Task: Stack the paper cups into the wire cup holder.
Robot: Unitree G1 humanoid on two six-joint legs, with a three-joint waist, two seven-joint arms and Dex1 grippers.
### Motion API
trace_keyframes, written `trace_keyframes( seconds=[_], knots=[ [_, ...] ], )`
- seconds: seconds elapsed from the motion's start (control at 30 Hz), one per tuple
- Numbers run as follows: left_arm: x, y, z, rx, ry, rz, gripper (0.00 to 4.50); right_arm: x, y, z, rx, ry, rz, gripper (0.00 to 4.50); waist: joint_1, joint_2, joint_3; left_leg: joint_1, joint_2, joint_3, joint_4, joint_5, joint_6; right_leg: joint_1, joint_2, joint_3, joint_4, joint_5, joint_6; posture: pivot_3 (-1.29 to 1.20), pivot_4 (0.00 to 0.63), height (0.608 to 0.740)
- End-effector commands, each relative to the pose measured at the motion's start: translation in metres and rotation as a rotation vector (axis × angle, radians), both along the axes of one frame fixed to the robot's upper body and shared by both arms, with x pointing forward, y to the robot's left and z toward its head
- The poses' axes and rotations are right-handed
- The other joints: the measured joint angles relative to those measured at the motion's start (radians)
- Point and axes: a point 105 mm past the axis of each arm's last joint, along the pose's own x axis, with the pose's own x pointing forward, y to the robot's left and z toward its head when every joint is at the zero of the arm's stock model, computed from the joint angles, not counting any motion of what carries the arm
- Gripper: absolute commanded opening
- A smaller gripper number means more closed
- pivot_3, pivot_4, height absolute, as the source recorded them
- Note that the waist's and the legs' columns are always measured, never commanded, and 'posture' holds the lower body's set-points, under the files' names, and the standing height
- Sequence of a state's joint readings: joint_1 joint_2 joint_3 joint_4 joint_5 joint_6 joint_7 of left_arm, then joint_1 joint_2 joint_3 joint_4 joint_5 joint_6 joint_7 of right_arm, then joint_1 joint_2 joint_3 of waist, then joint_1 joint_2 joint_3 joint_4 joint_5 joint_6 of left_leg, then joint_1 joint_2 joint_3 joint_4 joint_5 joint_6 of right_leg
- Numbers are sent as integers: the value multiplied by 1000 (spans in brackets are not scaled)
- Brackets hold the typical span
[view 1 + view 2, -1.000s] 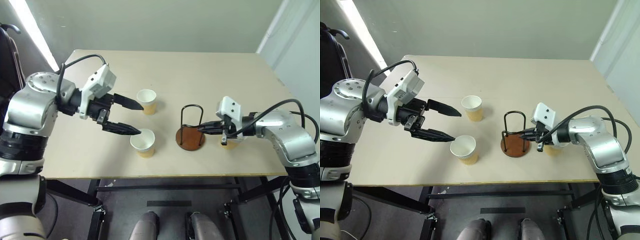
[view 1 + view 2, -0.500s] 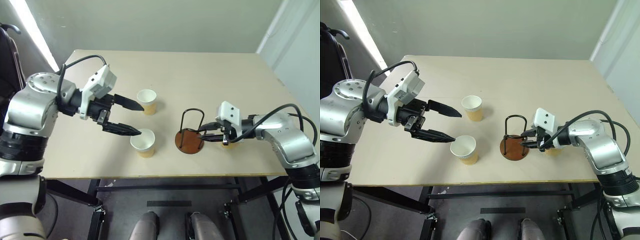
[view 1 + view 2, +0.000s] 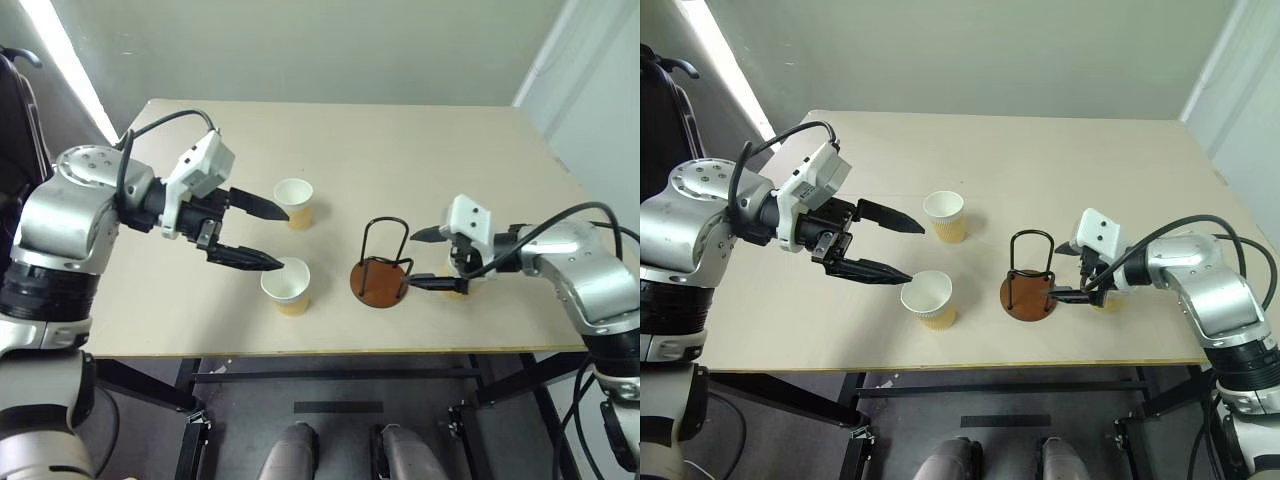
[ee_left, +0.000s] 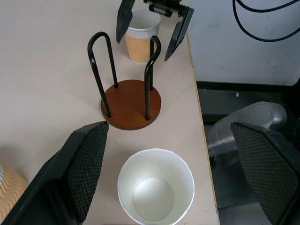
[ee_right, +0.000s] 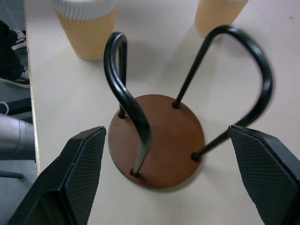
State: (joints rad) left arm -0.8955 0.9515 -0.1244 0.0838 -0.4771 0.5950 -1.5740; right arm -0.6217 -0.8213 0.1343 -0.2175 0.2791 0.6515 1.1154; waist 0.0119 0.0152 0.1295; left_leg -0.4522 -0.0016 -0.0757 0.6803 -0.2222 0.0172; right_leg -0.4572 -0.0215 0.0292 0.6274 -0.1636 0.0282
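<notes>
Standing empty on the table, wire cup holder, right gripper spread wide beside it, seemingly untouching, left gripper wide above the near cup, another cup behind.

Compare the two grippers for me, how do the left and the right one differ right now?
The left gripper hovers with its lower finger over the near paper cup, while the right gripper sits beside the wire cup holder, with the third paper cup behind it. The left gripper points toward the table's middle from the left, the right gripper from the right. Both are open and hold nothing.
</notes>
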Motion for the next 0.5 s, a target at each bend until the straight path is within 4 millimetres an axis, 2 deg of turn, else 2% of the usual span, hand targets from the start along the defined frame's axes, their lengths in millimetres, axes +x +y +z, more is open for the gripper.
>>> trace_keyframes(
  seconds=[0.03, 0.13, 0.27, 0.5],
  knots=[
    [-2, 2, 7, 2, -46, -25, 4500, -3, -4, 39, 28, -133, -13, 4223, 0, 0, 0, 0, 0, 0, 0, 0, 0, 0, 0, 0, 0, 0, 0, 0, 150, 740],
    [-1, 2, 11, -1, -62, -23, 4500, -7, -4, 51, 25, -164, 0, 4223, 0, 0, 0, 0, 0, 0, 0, 0, 0, 0, 0, 0, 0, 0, 0, 0, 150, 740],
    [3, 3, 13, -15, -77, -8, 4500, -11, -9, 56, -5, -178, 1, 4223, 0, 0, 0, 0, 0, 0, 0, 0, 0, 0, 0, 0, 0, -1, -1, 0, 150, 740],
    [12, -7, 28, -151, -85, 19, 4500, -31, -24, 48, -118, -120, 42, 4223, 5, 0, 0, -1, 0, 0, 0, 0, 1, 0, 0, 0, 0, -1, 0, 0, 150, 740]
  ],
)
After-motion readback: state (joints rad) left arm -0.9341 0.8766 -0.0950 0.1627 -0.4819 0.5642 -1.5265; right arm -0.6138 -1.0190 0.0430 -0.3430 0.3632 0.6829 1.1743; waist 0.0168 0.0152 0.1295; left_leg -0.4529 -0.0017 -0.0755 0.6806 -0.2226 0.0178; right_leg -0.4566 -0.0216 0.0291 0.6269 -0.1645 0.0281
